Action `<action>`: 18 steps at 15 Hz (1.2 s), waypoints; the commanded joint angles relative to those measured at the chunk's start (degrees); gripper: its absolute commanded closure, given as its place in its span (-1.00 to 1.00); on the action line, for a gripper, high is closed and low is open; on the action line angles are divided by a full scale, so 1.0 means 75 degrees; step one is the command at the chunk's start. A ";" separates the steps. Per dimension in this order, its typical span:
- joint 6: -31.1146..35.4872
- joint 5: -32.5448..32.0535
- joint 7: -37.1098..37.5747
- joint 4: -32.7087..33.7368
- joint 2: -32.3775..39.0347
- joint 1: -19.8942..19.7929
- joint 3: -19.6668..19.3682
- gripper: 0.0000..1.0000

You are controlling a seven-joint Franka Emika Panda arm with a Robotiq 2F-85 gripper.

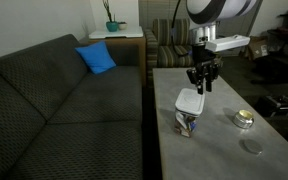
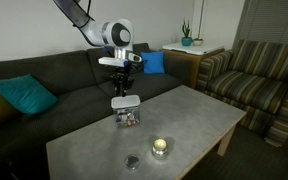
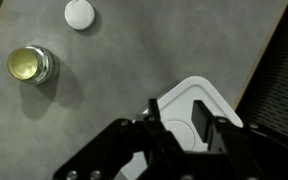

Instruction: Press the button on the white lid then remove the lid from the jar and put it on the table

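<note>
The arm (image 2: 76, 14) comes in from high up and bends at its round white wrist (image 2: 117, 34), so the gripper (image 2: 122, 88) points straight down. Both exterior views show it hanging vertical. In the wrist view its two dark fingers (image 3: 156, 110) stand apart, with a clear gap between them.

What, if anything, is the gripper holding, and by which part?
Nothing is held. The gripper hangs open just above the white lid, which sits on the jar, and it grips neither of them.
</note>
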 commanded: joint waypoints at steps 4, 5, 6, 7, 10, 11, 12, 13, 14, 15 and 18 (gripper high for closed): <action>-0.0488 0.0179 -0.0171 0.1485 0.0965 -0.0028 0.0074 1.00; -0.0423 0.0240 -0.0140 0.1614 0.1050 -0.0054 0.0104 1.00; -0.0405 0.0294 -0.0133 0.1747 0.1147 -0.0065 0.0126 1.00; -0.0394 0.0355 -0.0117 0.1854 0.1222 -0.0069 0.0142 1.00; -0.0355 0.0553 -0.0048 0.2136 0.1463 -0.0072 0.0177 1.00; -0.0283 0.0595 0.0003 0.2085 0.1461 -0.0102 0.0209 1.00; -0.0227 0.0658 0.0025 0.2140 0.1515 -0.0108 0.0213 1.00; -0.0070 0.0691 0.0172 0.2141 0.1538 -0.0086 0.0153 1.00; 0.0053 0.0729 0.0311 0.2152 0.1559 -0.0067 0.0118 1.00; 0.0179 0.0770 0.0492 0.2167 0.1580 -0.0057 0.0105 1.00; 0.0570 0.0910 0.1114 0.2233 0.1681 -0.0042 0.0095 1.00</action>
